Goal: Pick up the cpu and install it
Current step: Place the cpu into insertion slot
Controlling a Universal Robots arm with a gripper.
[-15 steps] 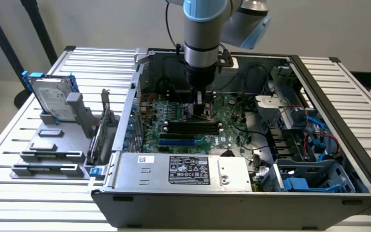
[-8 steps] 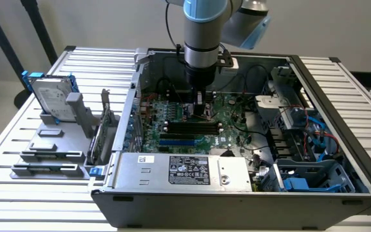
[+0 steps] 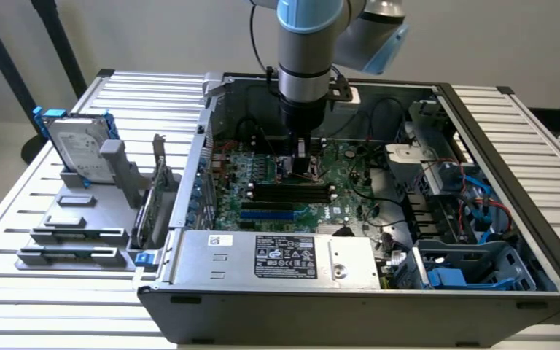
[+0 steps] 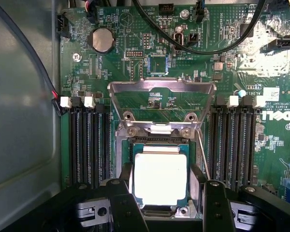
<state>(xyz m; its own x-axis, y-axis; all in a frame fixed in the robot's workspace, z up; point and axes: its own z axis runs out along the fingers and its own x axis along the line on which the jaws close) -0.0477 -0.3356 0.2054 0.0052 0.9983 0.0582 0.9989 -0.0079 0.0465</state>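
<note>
cpu [image 4: 160, 176] in socket [image 4: 159, 139] — pincer [image 4: 162, 169] wide, clasping its sides

A slatted table [image 3: 8, 306] carries an open computer case [image 3: 358, 306] and grey rack [image 3: 76, 244].

cpu [image 4: 160, 178]: small flat square chip with a dull silver metal lid, rounded at the corners. A thin green board edge shows around the lid, which glares pale under the light.

Pose: flat, lid up, edges square to the socket frame [image 4: 157, 140].

Position: centred within the socket frame's opening. I cannot tell whether it is fully seated or just above the frame.

Black fingers [image 4: 127, 205] sit against two opposite edges of the chip.
</note>
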